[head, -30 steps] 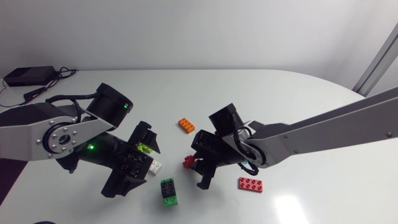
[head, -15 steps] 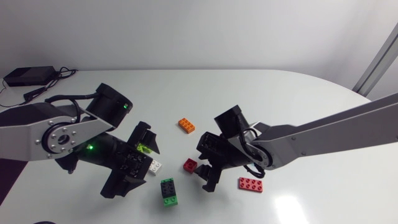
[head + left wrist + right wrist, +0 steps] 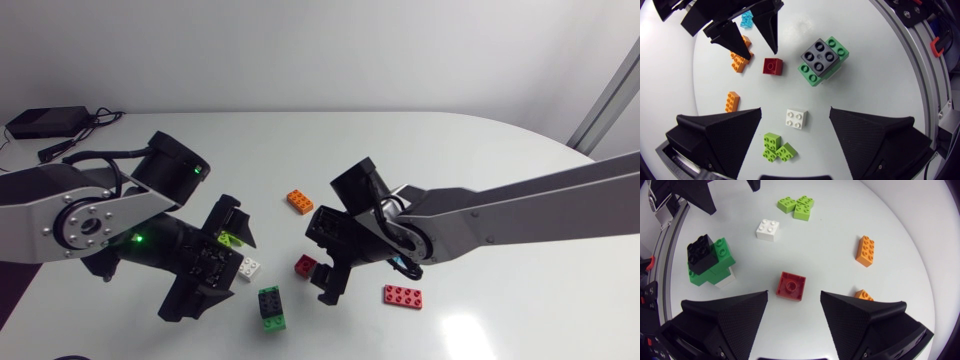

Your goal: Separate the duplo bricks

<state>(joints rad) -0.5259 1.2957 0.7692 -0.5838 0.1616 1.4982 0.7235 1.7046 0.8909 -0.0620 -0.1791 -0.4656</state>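
A black brick on a green brick stack [image 3: 270, 305] [image 3: 822, 61] [image 3: 707, 260] stands near the table's front. A small red brick [image 3: 306, 265] [image 3: 772, 66] [image 3: 791, 286] lies loose on the table just ahead of my right gripper [image 3: 322, 268] [image 3: 793, 297], which is open and not touching it. My left gripper [image 3: 228, 265] [image 3: 795, 111] hovers open over a white brick [image 3: 250, 268] [image 3: 796, 118] [image 3: 768, 230]. Lime green bricks [image 3: 231, 238] [image 3: 776, 147] [image 3: 799, 206] lie close under it.
An orange brick [image 3: 300, 201] [image 3: 732, 101] [image 3: 866, 250] lies further back. A second orange brick [image 3: 740, 56] [image 3: 864, 295] sits by my right gripper's finger. A flat red brick [image 3: 402, 296] lies to the right. A light blue brick [image 3: 746, 19] lies under the right arm.
My right gripper has opened and let go of the small red brick, which now rests on the table. The left arm has barely moved.
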